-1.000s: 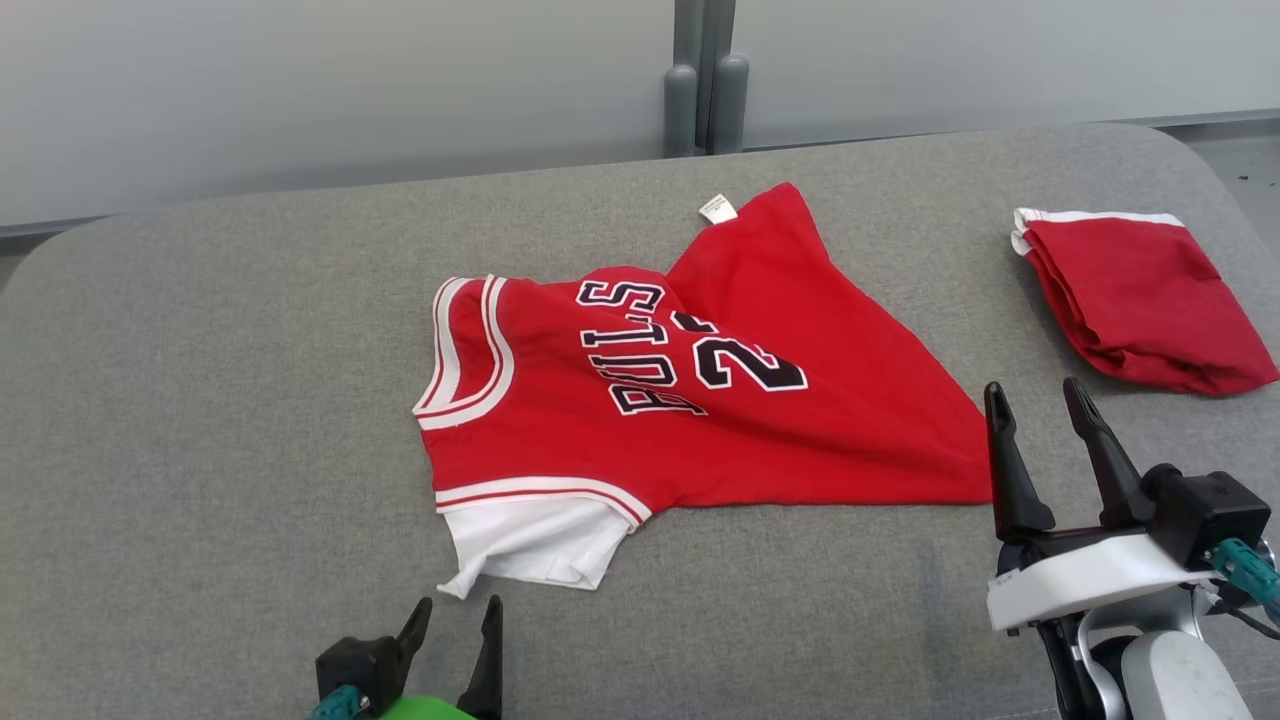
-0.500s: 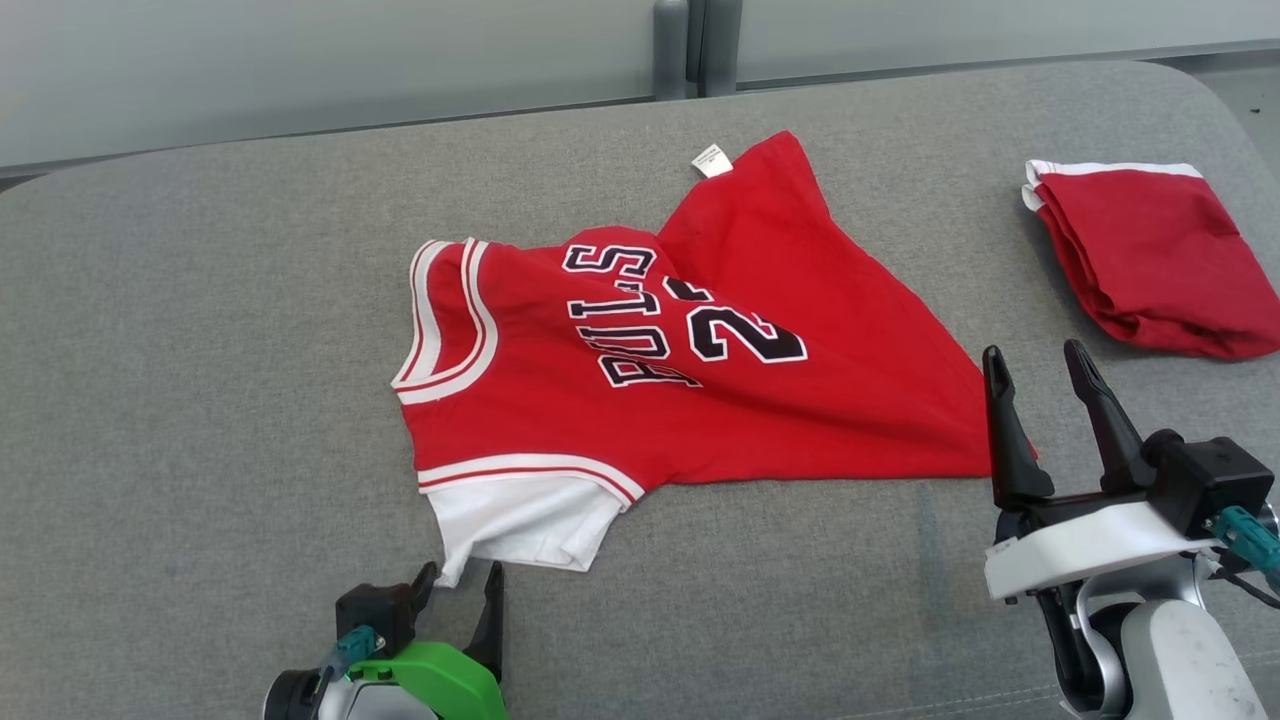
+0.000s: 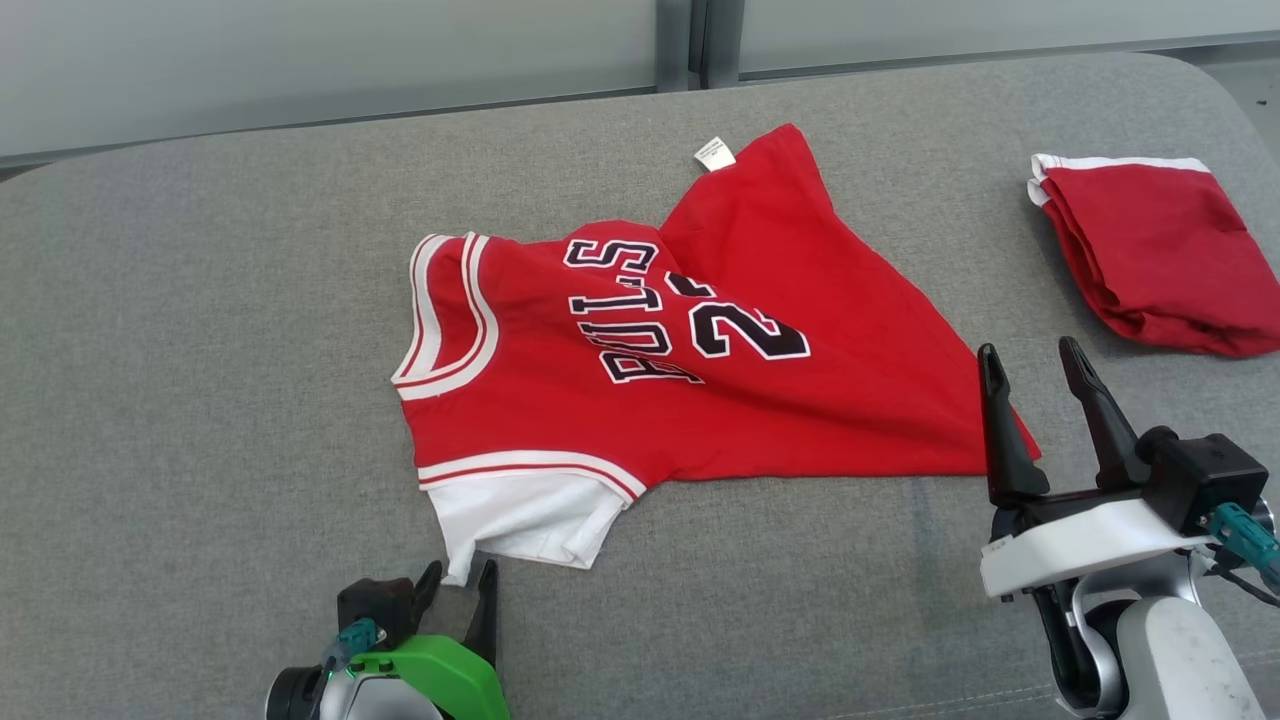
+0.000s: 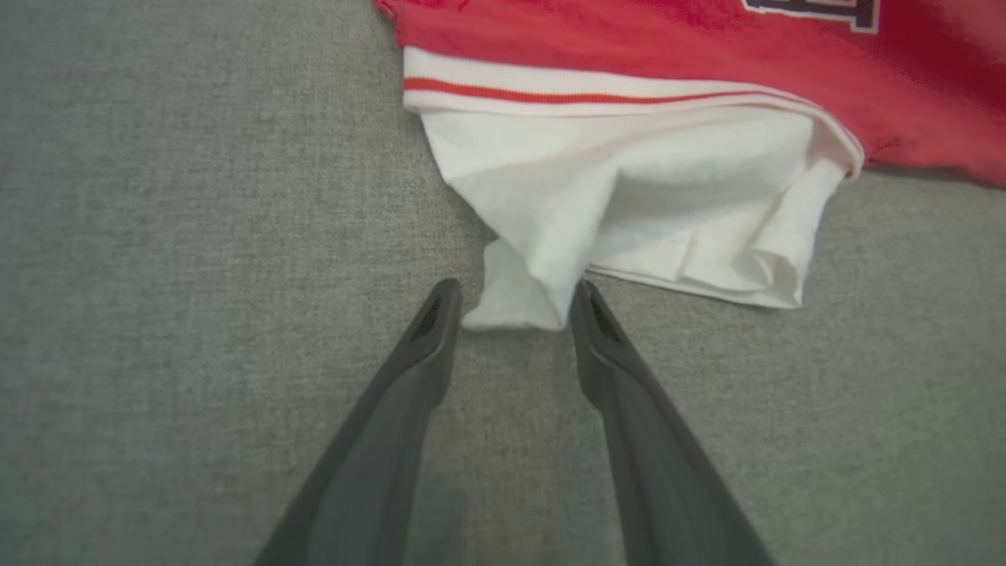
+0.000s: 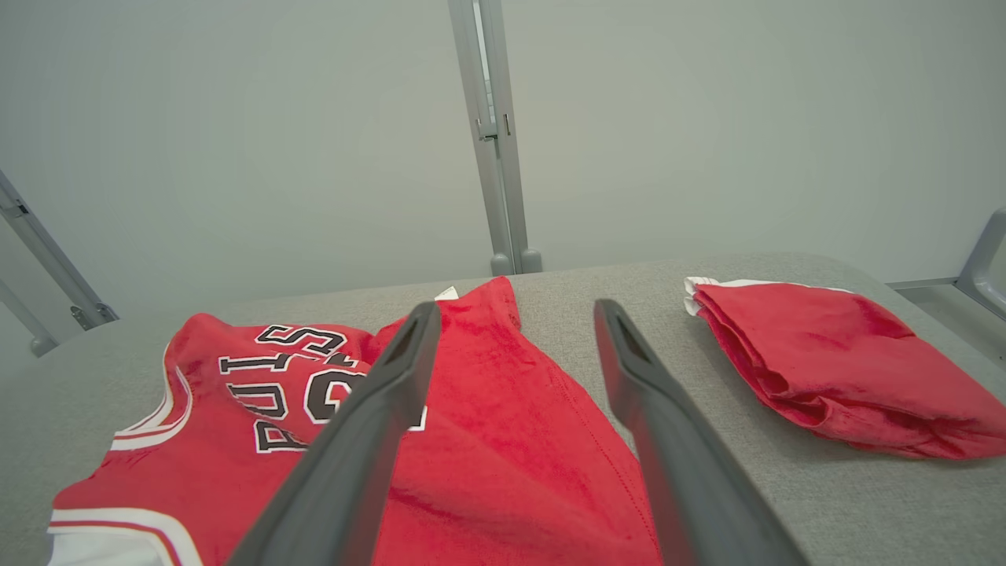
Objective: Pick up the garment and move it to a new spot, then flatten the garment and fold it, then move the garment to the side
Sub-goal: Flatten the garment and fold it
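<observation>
The garment (image 3: 560, 420) is a red jersey with black lettering and a white sleeve, lying crumpled on the grey padded table (image 3: 200, 350). My left gripper (image 3: 460, 572) sits at the near white sleeve corner. In the left wrist view the left gripper (image 4: 515, 292) has its two fingers on either side of the sleeve (image 4: 629, 196) corner, jaws still apart, the right finger touching cloth. My right gripper (image 3: 1028, 350) is open well above the table near the jersey's right corner, holding nothing. In the right wrist view the right gripper (image 5: 515, 310) hovers over the garment (image 5: 487, 440).
A second red garment (image 3: 1160, 250), folded, lies at the table's far right, also seen as the folded garment (image 5: 825, 369) beside my right fingers. Grey wall panels and a post (image 3: 700, 40) stand behind the table. The table's right edge curves away near that folded pile.
The head camera tilted down, shifting the whole picture. My left gripper advanced to the white sleeve corner and its fingers narrowed around it. The right gripper stayed open, about in place.
</observation>
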